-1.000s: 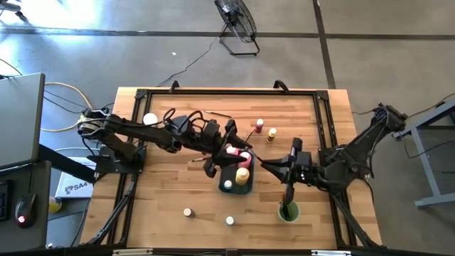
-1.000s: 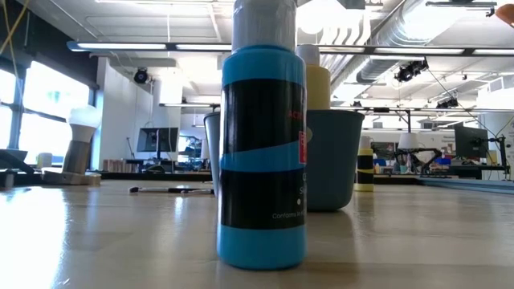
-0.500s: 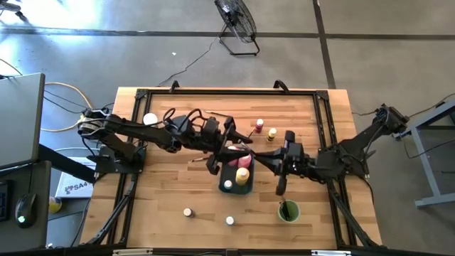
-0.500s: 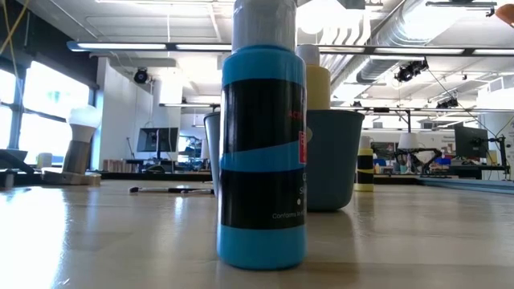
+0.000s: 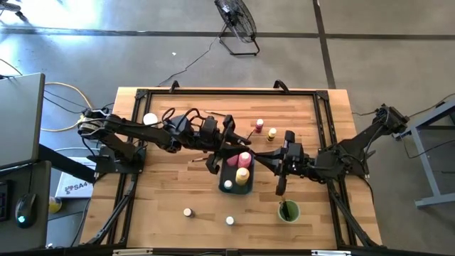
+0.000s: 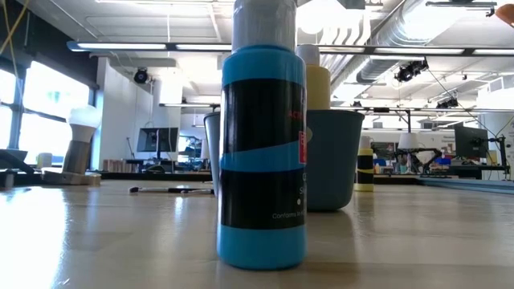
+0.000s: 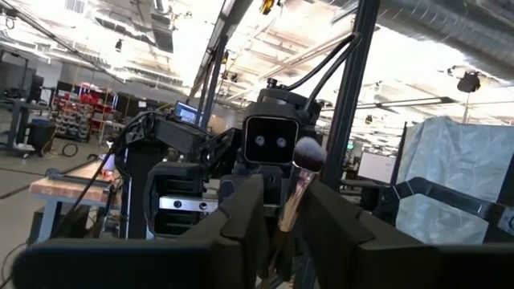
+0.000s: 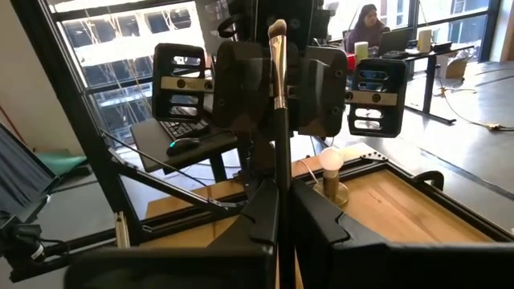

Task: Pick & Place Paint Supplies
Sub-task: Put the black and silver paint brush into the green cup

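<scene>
Over the wooden table [image 5: 156, 192], the blue-grey tray [image 5: 222, 171] sits at centre. The left gripper [image 5: 229, 142] hangs at its eleven o'clock with a fluffy-headed brush [image 7: 299, 164] in it; whether it is pinched, I cannot tell. At three o'clock the right gripper [image 5: 279, 171] is clamped on the same brush [image 8: 278, 72]. With the two so near, a careless swing could knock the brush loose.

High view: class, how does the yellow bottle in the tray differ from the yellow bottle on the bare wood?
The yellow bottle in the tray looks larger than the yellow bottle on the bare wood. The first stands inside the blue-grey tray; the second stands outside it, beside a small pink bottle. Both are yellow and ungripped.
</scene>
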